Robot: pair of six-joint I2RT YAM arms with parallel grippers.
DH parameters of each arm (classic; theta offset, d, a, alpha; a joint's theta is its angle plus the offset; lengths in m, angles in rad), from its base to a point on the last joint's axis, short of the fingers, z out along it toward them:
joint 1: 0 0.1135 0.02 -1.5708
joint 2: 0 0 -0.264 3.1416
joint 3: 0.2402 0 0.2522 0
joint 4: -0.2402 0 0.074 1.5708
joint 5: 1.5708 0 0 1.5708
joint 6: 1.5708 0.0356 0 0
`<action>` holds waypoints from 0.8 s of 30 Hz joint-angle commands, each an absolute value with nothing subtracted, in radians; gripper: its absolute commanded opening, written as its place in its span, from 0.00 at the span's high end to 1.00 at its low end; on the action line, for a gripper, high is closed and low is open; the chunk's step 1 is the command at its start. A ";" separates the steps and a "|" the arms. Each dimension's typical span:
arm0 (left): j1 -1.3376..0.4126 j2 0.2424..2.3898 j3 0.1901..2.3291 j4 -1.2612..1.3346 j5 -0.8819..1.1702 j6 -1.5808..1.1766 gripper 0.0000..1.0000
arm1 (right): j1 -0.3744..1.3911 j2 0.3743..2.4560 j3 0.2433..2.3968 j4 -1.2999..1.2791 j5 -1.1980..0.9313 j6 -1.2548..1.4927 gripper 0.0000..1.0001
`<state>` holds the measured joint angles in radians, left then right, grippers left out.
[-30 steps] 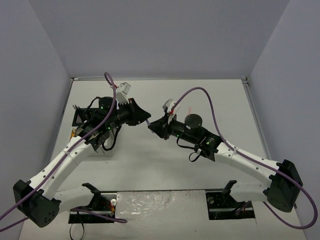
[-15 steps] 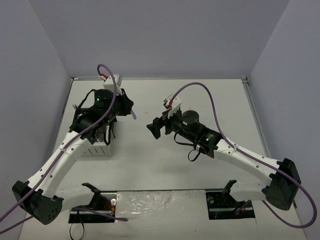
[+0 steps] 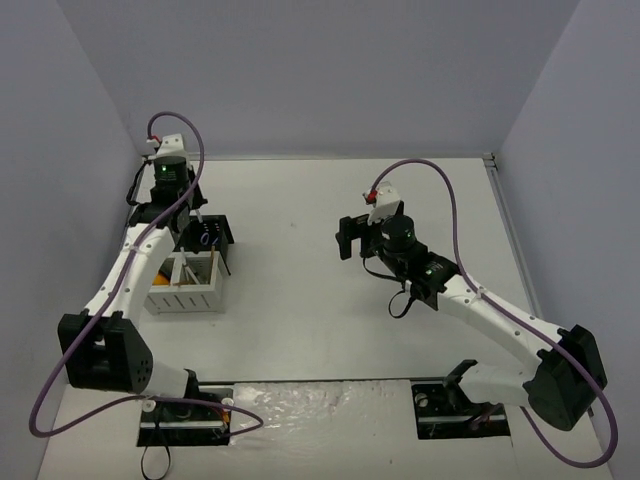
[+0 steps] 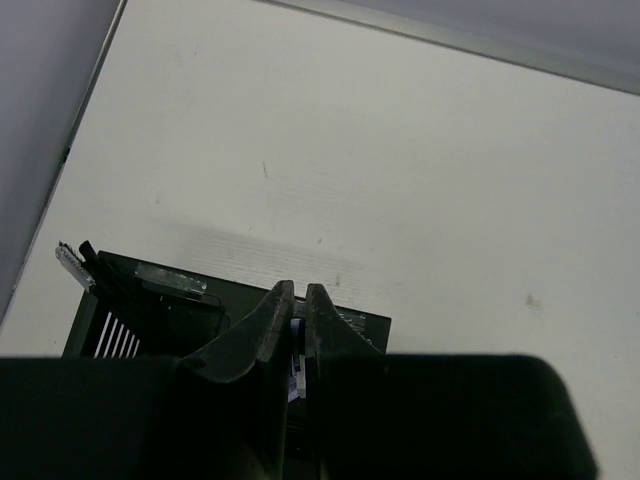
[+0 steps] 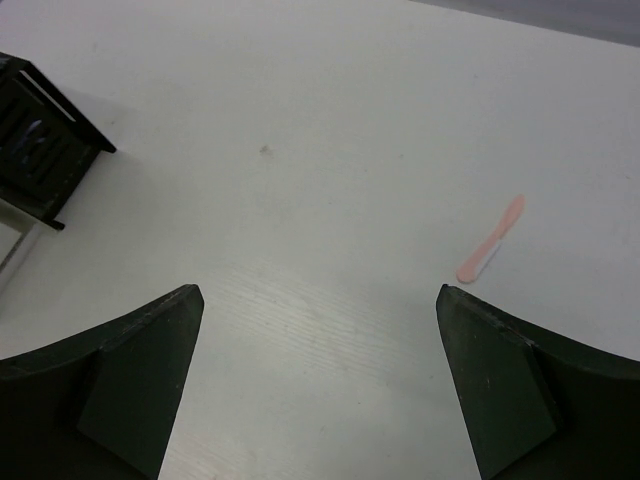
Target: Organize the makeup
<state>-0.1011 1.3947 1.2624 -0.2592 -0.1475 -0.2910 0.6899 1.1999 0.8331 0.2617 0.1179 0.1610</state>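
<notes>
Left gripper (image 3: 196, 222) is hanging at the far left of the table (image 3: 300, 310) in the top view. It is pointing down over the black half of the organizer box (image 3: 218, 232). Its jaws are too small here to read. White half of the box is sitting on the near side, touching the black half. Tan sticks (image 3: 186, 283) are lying slanted inside the white half. A purple item (image 3: 208, 238) is showing in the black half. Right gripper (image 3: 345, 238) is hovering mid-table, well apart from the box. Its jaws are spreading wide with nothing between them.

Left wrist view: fingers (image 4: 262, 325) are pressing together, clenched, right above the black half of the box. A small pale bluish bit is showing in the slit between them. Cannot tell whether it is being gripped or is lying in the box below. A thin black stick (image 4: 78, 262) with a pale bristly tip is poking out at the box's far left corner.

Right wrist view: fingers (image 5: 130, 370) are standing wide apart, released, holding nothing, with bare table lying under them. Pink tool (image 5: 491, 240) is lying flat on the table beyond the right finger. It is sitting well apart from the box, whose black corner is showing at the left edge.
</notes>
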 commanded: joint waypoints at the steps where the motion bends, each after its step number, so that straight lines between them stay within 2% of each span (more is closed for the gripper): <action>1: -0.070 1.412 1.252 -0.158 -0.151 -0.277 1.00 | 0.667 1.176 0.824 0.290 0.201 0.185 0.00; 6: -0.067 1.405 1.221 -0.163 -0.172 -0.279 0.99 | 0.649 1.206 0.821 0.284 0.231 0.195 0.00; 9: -0.067 1.402 1.211 -0.163 -0.183 -0.273 0.87 | 0.645 1.242 0.827 0.284 0.243 0.200 0.00; 13: -0.067 1.387 1.217 -0.180 -0.182 -0.275 0.64 | 0.633 1.295 0.839 0.279 0.292 0.241 0.00; 18: -0.069 1.310 1.269 -0.274 -0.164 -0.286 0.23 | 0.597 1.419 0.893 0.244 0.372 0.314 0.00; 19: -0.068 1.282 1.280 -0.312 -0.154 -0.289 0.17 | 0.589 1.454 0.910 0.235 0.386 0.330 0.00; 20: -0.068 1.255 1.290 -0.343 -0.147 -0.292 0.13 | 0.580 1.485 0.926 0.227 0.397 0.345 0.01; 24: -0.069 1.084 1.240 -0.379 -0.081 -0.294 0.06 | 0.529 1.616 0.992 0.204 0.402 0.399 0.03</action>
